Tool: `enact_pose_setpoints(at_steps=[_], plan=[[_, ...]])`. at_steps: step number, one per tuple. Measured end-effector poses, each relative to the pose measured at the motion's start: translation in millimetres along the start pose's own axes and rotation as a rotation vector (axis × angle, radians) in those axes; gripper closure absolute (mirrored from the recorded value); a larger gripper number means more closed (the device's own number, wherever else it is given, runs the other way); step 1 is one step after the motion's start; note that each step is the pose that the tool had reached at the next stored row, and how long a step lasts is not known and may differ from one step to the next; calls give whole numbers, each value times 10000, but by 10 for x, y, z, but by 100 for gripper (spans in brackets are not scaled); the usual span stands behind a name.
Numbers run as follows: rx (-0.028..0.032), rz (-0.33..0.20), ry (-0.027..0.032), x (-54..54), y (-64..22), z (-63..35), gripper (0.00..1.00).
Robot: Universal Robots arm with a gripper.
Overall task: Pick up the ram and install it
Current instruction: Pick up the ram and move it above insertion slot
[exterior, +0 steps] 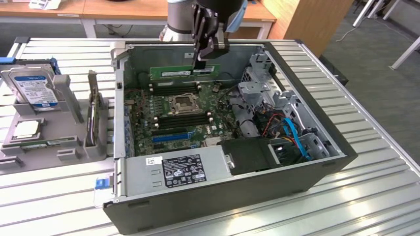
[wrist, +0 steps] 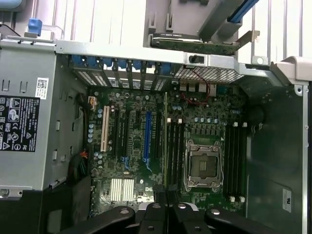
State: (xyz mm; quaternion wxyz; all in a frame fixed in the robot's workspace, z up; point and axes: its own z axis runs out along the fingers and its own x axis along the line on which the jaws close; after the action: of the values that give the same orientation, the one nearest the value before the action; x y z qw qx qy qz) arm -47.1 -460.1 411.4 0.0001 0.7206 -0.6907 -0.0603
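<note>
Exterior view: black end effector [exterior: 199, 65] clamps thin green ram [exterior: 172, 73] above motherboard [exterior: 217, 98].

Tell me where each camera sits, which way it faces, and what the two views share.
Exterior view: off the arm, raised, looking down at an angle into the open computer case on the slatted table; the arm and tool show, gripping the ram.
Wrist view: on the wrist, facing straight down at the motherboard; the tool's dark fingers show.
Shared: tool, ram, motherboard, processor socket.
</note>
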Motion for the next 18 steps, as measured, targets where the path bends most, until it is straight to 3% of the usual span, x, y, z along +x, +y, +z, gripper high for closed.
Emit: enact_pose_setpoints(at_steps=[9, 18], plan=[[0, -4, 0, -15, -3, 5, 88], [1, 5, -2, -152, -10, 32, 88]])
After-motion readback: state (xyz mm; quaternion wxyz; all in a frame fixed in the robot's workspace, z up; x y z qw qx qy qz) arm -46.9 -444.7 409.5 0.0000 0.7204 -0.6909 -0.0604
